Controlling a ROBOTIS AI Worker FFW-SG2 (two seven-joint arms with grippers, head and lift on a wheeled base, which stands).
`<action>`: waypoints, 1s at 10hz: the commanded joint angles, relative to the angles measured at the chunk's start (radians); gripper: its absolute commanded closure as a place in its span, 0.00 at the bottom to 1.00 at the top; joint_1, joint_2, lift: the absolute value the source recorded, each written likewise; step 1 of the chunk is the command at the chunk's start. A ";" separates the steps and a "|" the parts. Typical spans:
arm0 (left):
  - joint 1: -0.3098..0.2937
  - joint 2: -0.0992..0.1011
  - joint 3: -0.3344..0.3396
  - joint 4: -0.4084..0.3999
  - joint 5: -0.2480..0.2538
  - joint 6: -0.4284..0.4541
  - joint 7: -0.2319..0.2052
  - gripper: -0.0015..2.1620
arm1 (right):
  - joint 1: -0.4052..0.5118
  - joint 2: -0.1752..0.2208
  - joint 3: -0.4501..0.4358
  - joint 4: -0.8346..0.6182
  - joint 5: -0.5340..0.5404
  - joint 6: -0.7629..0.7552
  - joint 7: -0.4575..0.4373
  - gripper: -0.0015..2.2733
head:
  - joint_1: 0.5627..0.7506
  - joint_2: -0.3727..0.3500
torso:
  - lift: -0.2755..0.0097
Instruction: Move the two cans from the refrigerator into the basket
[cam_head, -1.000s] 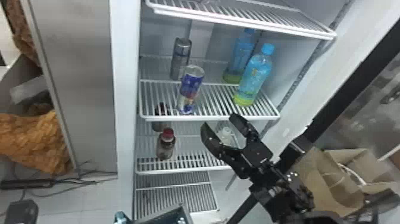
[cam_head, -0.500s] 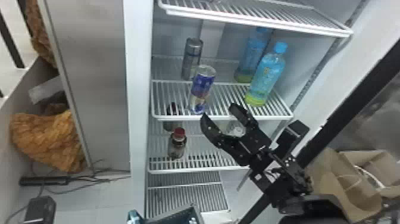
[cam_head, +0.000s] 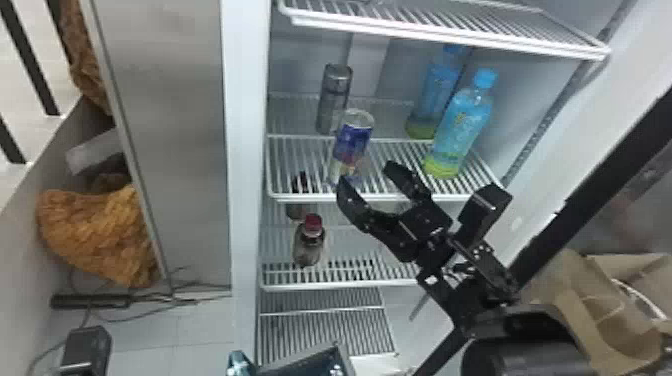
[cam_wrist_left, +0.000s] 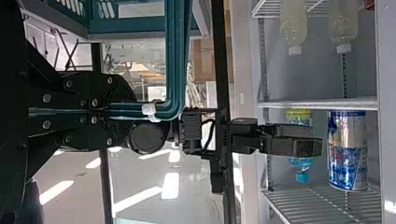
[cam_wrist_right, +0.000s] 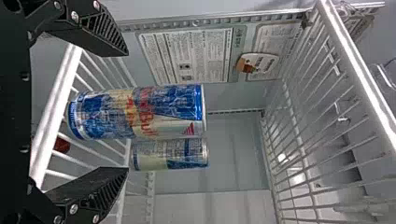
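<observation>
Basket (cam_wrist_left: 126, 24) is nearest to us, and we see its teal handle (cam_wrist_left: 175, 70) clamped between the two fingers of the left gripper (cam_wrist_left: 100, 112). Farther on, in front of the shelf (cam_head: 320, 197), we find the right gripper (cam_head: 372, 182). Its fingers are well apart and nothing is pinched in them. Beyond these fingers both cans stand upright on that shelf: the blue front can (cam_head: 351, 145) near the shelf edge, and the slimmer, silver-looking can (cam_head: 334, 102) behind it.

We judge that the step in hand is the approach to the first can, so the moving into the basket has still to be done. The next move asks, we think, that the right gripper goes straight forward, with one finger on each side of the front can, and closes only after this. We should take care not to push this can against the second one, because they are close together.

We count two cans. On the same shelf, to the right, we count two blue bottles (cam_head: 457, 132), one nearer and one deeper. On the shelf below we count two small dark bottles (cam_head: 308, 242), and in the left wrist view two pale bottles (cam_wrist_left: 343, 23) with white caps.
</observation>
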 joint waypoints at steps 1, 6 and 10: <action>0.002 0.000 0.000 0.001 0.000 0.005 0.000 0.55 | -0.029 -0.001 0.007 0.012 0.018 0.013 -0.003 0.08 | 0.70 0.19 | 0.84; 0.002 0.000 0.002 -0.001 0.002 0.005 0.000 0.55 | -0.117 -0.008 0.069 0.076 0.027 0.040 -0.029 0.08 | 0.70 0.25 | 0.84; 0.005 0.000 0.004 -0.001 0.002 0.005 0.000 0.55 | -0.173 -0.012 0.079 0.103 0.051 0.086 -0.050 0.08 | 0.70 0.26 | 0.84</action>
